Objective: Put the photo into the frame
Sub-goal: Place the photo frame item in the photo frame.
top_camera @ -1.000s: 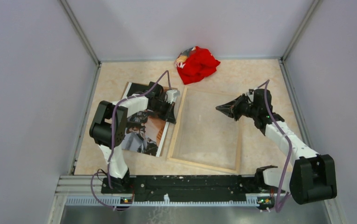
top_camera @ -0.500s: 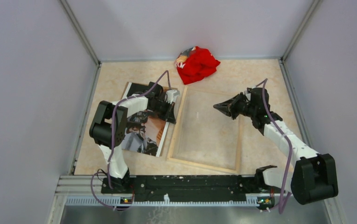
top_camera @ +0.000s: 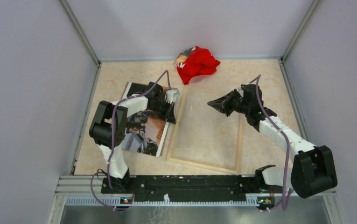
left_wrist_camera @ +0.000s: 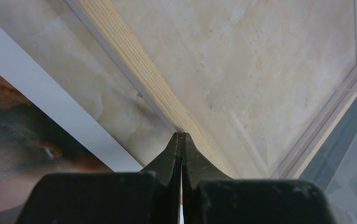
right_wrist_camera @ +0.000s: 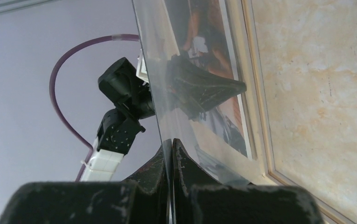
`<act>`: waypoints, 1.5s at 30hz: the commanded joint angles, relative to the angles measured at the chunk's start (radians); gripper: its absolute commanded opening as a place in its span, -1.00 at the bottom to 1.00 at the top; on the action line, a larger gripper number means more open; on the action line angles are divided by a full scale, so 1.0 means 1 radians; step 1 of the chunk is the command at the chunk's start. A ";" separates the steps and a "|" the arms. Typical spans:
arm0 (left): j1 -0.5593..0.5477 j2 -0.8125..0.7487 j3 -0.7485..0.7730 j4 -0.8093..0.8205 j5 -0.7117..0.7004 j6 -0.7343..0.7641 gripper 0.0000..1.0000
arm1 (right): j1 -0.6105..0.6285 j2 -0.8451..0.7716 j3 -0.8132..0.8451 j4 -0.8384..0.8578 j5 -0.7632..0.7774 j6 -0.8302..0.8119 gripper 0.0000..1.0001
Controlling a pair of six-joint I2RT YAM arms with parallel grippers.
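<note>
The photo (top_camera: 143, 133) lies face up at the table's left, partly under my left arm; its dark print and white border (left_wrist_camera: 50, 102) fill the left wrist view's left side. The frame (top_camera: 203, 164) lies beside it, pale wood edges up. My left gripper (top_camera: 173, 116) is shut, and its tip (left_wrist_camera: 182, 135) rests against the frame's left wooden edge (left_wrist_camera: 134, 60) with nothing between the fingers. My right gripper (top_camera: 210, 103) hangs over the frame's far half. It is shut (right_wrist_camera: 172, 141) on the edge of the clear pane (right_wrist_camera: 185, 56), which stands tilted up out of the frame.
A crumpled red cloth (top_camera: 197, 64) lies at the back, just beyond the frame's far edge. Grey walls close in the table on the left, right and back. A black rail (top_camera: 185, 182) with both arm bases runs along the near edge.
My right gripper has moved left and slightly farther back over the frame, carrying the pane's edge with it. The left arm, photo and frame have not moved.
</note>
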 commanded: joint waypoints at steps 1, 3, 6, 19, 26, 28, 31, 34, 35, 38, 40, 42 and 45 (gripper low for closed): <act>-0.010 0.043 -0.044 -0.031 -0.048 0.018 -1.00 | 0.017 -0.004 0.068 0.029 0.028 0.020 -1.00; -0.010 0.044 -0.044 -0.033 -0.047 0.019 -1.00 | 0.016 -0.011 0.082 0.011 0.036 0.012 -1.00; -0.010 0.045 -0.045 -0.031 -0.049 0.019 -1.00 | 0.016 -0.024 0.108 -0.026 0.047 -0.002 -1.00; -0.011 0.043 -0.051 -0.028 -0.049 0.017 -1.00 | 0.016 -0.052 0.140 -0.087 0.050 -0.046 -1.00; -0.010 0.047 -0.050 -0.028 -0.049 0.014 -1.00 | 0.022 -0.058 0.143 -0.098 0.040 -0.060 -1.00; -0.011 0.044 -0.050 -0.027 -0.049 0.013 -1.00 | 0.023 -0.063 0.151 -0.101 0.040 -0.057 -1.00; -0.010 0.043 -0.050 -0.027 -0.050 0.011 -1.00 | 0.023 -0.068 0.174 -0.116 0.044 -0.062 -1.00; -0.010 0.041 -0.050 -0.028 -0.049 0.009 -1.00 | 0.022 -0.068 0.197 -0.129 0.048 -0.069 -1.00; -0.010 0.041 -0.050 -0.028 -0.049 0.009 -1.00 | 0.023 -0.068 0.201 -0.133 0.048 -0.070 -1.00; -0.011 0.041 -0.051 -0.028 -0.050 0.011 -1.00 | 0.024 -0.071 0.200 -0.138 0.048 -0.074 -1.00; -0.010 0.041 -0.051 -0.028 -0.048 0.010 -1.00 | 0.024 -0.073 0.198 -0.142 0.048 -0.077 -1.00; -0.011 0.042 -0.050 -0.027 -0.048 0.009 -1.00 | 0.025 -0.074 0.195 -0.143 0.048 -0.079 -1.00; -0.011 0.044 -0.051 -0.027 -0.049 0.009 -1.00 | 0.027 -0.076 0.188 -0.144 0.049 -0.088 -1.00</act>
